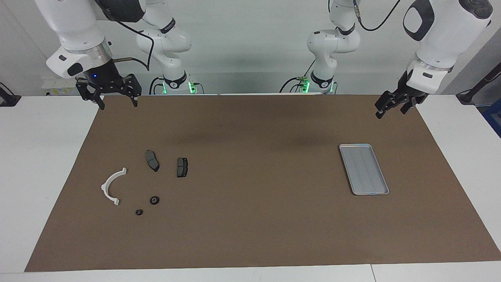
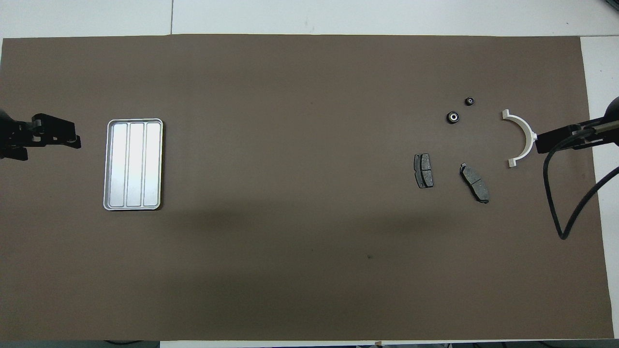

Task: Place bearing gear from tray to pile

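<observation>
The right gripper is hanging in the air over the edge of the brown mat at the right arm's end of the table. Its two fingers are standing wide apart and are gripping nothing. The left gripper is hovering over the mat's edge at the left arm's end, also raised. Its fingers are spread open too and are carrying nothing, and this arm is waiting. Nearest to the robots among the pile's parts, two dark grey brake pads are lying flat on the mat side by side but apart. One brake pad is sitting toward the right arm's end and the other brake pad is sitting just toward the middle of the table. The tray is lying flat on the mat toward the left arm's end, well apart from the pile, with its long side running away from the robots. Farther from the robots than the pads, the white bracket is lying on the mat with its open side facing the middle of the table. Farthest out, the larger round part and the smaller round part, both black, are resting on the mat near the bracket, touching nothing. I cannot tell which of the two is the bearing gear.
</observation>
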### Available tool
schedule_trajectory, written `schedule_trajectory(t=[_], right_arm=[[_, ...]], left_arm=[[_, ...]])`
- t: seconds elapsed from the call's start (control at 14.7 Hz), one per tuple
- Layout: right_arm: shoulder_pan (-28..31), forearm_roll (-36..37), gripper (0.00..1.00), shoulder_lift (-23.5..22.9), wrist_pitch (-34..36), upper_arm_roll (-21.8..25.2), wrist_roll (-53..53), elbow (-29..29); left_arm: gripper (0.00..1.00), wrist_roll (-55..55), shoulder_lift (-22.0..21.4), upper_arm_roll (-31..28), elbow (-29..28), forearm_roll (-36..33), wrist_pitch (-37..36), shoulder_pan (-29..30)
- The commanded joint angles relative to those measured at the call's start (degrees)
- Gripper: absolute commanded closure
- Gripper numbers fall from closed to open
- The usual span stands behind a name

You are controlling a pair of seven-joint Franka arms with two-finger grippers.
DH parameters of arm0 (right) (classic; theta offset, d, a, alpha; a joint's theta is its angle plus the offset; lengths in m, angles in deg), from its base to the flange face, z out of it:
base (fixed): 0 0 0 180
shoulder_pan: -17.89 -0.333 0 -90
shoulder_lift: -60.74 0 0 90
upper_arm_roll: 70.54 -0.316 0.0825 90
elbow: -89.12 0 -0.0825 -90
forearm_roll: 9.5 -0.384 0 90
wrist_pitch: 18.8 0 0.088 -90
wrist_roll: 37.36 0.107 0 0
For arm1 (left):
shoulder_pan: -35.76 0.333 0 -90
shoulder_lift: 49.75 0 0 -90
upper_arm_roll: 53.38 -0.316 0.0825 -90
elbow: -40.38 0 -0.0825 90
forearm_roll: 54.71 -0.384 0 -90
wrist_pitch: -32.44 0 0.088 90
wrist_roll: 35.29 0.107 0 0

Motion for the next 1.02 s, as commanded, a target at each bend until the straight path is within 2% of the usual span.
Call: schedule_trajectory(t=[0.0,0.2,0.54,0.95], right_arm=[[0.22,-1.86,0.0,2.68,1.13,0.21,1.53,2.13],[0.39,-6.61,0.0,2.68,1.48,0.29,2.67,0.29],[-0.49,-3.1,0.0,2.94,2.62,0.56,3.21,1.16],[-0.4,-2.92,0.0,2.86,2.54,0.65,3.03,1.16]], left_arm=[[0.0,0.82,-1.28,0.12,-1.05,0.28,-0.65,0.19],[0.0,0.82,-1.28,0.12,-0.96,0.28,-0.65,0.19],[0.0,0.74,-1.28,0.12,-1.04,0.28,-0.65,0.19],[0.0,0.82,-1.28,0.12,-1.05,0.28,-0.65,0.19]])
